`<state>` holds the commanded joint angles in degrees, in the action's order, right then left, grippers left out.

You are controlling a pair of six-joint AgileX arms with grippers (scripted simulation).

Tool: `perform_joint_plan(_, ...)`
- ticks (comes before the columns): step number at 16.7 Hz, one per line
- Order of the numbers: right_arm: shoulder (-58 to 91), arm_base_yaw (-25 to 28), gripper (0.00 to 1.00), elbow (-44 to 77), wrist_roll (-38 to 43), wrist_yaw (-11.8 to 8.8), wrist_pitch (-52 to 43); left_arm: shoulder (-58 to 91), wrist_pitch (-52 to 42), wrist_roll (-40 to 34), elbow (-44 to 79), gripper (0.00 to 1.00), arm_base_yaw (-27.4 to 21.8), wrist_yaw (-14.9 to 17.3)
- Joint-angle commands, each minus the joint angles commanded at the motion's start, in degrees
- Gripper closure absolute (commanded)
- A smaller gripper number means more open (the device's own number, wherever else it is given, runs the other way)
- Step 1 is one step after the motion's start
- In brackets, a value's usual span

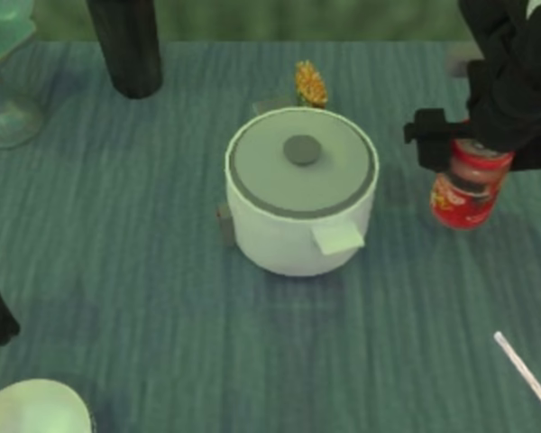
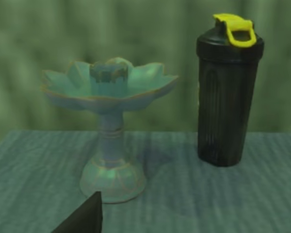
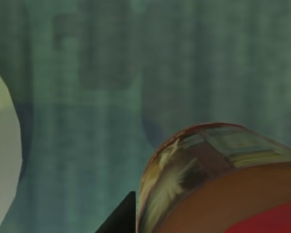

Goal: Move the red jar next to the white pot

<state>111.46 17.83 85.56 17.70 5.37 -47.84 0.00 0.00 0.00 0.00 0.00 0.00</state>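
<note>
Closest under the wrist camera, the right gripper [image 1: 473, 144] is clamped on the lid end of the red jar [image 1: 469, 189], held near the table's [image 1: 144, 271] right edge, apart from the white pot [image 1: 299, 191] at the middle. Behind the pot lies a small yellow object [image 1: 310, 83]. Parked at the left edge is the left gripper [image 2: 82, 221]; I cannot tell its state.

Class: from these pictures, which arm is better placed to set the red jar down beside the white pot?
Right: its pincer is at the red jar, just right of the white pot. The left arm sits parked at the table's left edge.
</note>
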Motion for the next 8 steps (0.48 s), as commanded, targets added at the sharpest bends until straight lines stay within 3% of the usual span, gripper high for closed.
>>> perform_joint_plan(8, 4.5, 0.0, 1.00, -4.9, -0.2, 0.1, 9.7, 0.0, 0.0, 0.0, 0.0, 0.00, 0.0, 0.0)
